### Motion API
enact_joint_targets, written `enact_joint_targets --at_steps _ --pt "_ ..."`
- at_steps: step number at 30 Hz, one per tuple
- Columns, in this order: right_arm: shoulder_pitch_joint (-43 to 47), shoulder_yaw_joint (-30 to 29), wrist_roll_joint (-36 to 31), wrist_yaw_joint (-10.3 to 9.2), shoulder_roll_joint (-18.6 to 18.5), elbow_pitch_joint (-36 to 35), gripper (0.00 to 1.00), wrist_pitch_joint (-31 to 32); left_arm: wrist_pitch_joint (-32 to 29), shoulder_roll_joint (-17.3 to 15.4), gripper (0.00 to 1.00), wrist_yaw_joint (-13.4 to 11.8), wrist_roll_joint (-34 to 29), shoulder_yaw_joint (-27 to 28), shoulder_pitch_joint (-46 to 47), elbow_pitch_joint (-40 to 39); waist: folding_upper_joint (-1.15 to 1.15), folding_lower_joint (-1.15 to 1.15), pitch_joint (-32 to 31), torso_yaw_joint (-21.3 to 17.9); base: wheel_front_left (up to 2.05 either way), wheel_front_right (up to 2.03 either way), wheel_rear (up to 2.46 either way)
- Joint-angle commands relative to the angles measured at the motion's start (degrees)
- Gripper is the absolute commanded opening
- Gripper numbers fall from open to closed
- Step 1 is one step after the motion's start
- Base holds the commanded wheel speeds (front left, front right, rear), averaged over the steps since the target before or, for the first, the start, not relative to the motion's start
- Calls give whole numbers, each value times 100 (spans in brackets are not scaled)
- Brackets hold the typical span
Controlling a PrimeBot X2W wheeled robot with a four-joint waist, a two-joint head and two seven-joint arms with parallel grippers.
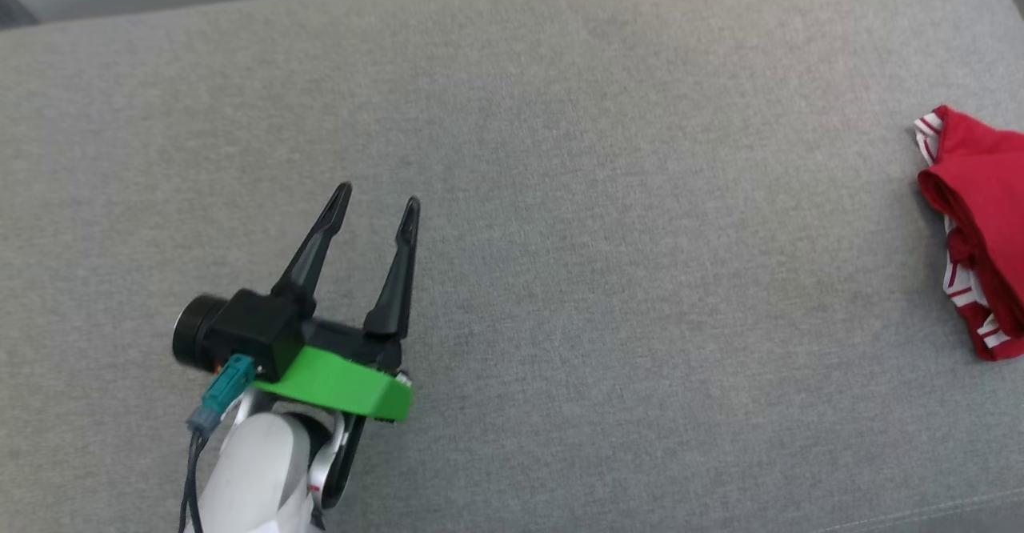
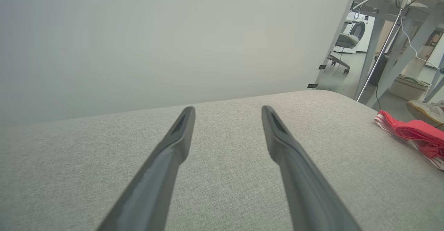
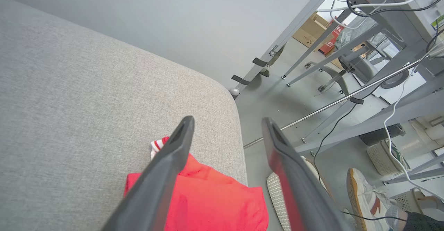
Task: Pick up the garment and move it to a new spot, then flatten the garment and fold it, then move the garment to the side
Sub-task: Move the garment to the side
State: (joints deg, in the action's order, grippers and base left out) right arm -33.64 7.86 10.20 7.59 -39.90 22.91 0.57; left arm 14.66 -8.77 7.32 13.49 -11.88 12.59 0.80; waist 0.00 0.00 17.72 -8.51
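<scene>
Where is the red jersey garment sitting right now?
In the head view the folded red jersey garment lies at the far right of the grey fabric cushion, near its edge, well away from the left tool; the right tool hovers over it.

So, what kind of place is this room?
Probably a robotics lab or workshop, not a home: metal-framed desks with loose cables, an office chair on a bare grey floor, and cardboard boxes.
</scene>
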Motion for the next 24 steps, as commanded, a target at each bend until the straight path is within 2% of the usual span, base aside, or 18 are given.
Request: enact_joint_targets --at_steps 1,4,14,20,24 --pt "230 -17 186 -10 216 -360 100 -82 34 67 100 10 -16 159 -200 33 0 0 -683 259 0 0 0" --pt "527 64 206 -10 405 -879 100 -305 34 118 100 12 -39 302 -365 47 0 0 -867 390 0 0 0" --pt "1836 -376 162 -10 1791 -1882 100 -970 34 260 100 15 -77 534 -869 97 0 0 -1331 794 0 0 0" --pt "2651 -578 141 -10 2598 -2061 100 -1223 34 356 100 16 -17 701 -1119 198 0 0 -1501 963 0 0 0" --pt "3011 -656 65 -10 2985 -1981 100 -1355 34 389 100 16 -10 763 -1225 253 0 0 -1522 1019 0 0 0"
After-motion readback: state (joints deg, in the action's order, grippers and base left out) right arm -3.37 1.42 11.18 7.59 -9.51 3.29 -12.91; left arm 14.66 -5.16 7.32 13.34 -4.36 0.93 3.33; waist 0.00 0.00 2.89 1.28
